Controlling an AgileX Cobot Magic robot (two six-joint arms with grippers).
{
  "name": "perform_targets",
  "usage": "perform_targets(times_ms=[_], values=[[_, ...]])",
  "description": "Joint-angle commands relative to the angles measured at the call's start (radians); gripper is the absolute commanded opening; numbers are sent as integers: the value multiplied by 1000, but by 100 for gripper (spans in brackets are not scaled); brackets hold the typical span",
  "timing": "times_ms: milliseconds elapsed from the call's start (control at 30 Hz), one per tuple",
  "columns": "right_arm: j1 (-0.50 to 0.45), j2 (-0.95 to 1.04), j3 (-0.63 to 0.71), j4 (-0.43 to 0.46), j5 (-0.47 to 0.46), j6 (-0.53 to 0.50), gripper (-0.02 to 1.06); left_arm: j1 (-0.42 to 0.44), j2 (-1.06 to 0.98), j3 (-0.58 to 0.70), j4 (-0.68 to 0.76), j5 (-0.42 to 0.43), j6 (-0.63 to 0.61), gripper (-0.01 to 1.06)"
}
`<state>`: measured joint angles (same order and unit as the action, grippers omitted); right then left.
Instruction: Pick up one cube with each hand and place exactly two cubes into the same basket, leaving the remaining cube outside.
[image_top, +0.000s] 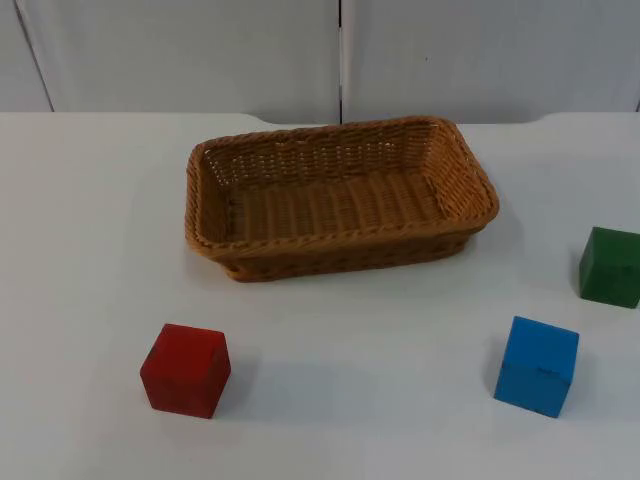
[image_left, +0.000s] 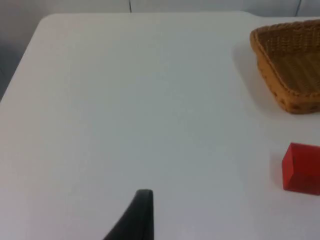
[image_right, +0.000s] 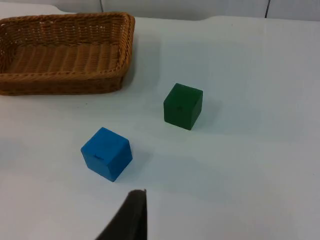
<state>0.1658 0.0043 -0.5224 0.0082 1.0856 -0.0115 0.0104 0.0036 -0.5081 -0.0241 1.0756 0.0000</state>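
Sitting on the white table (image_top: 330, 420), the wicker basket (image_top: 340, 195) is the biggest item, set toward the far side near the grey wall (image_top: 180, 50), w/ nothing inside it. All 3 cubes are outside it, each flat on the table & apart from the others. Red cube (image_top: 186, 369) sits near-left of the basket; blue cube (image_top: 537, 366) near-right; green cube (image_top: 610, 266) further right, at the edge of the top view, just beyond the blue one.

Left wrist view: basket corner (image_left: 290, 65), red cube (image_left: 301, 168) off to one side, and one black fingertip of the left gripper (image_left: 135, 220) over bare table, touching nothing. Can't tell how far its jaws are apart.

Right wrist view: basket (image_right: 65, 52), green cube (image_right: 183, 106), blue cube (image_right: 107, 153) closest to the right gripper (image_right: 131, 220), w/ a gap between tip & cube. One fingertip visible; jaw spacing can't be told there either. Nothing held by it as far as visible.
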Motion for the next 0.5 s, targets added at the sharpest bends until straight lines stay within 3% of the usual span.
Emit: perform_targets(times_ms=[0, 467], values=[[-5, -4, 4, 1, -10, -3, 105, 2, -4, -20, -15, -23, 0, 105], [-5, 194, -99, -1, -20, -23, 105, 2, 110, -111, -46, -45, 0, 105]])
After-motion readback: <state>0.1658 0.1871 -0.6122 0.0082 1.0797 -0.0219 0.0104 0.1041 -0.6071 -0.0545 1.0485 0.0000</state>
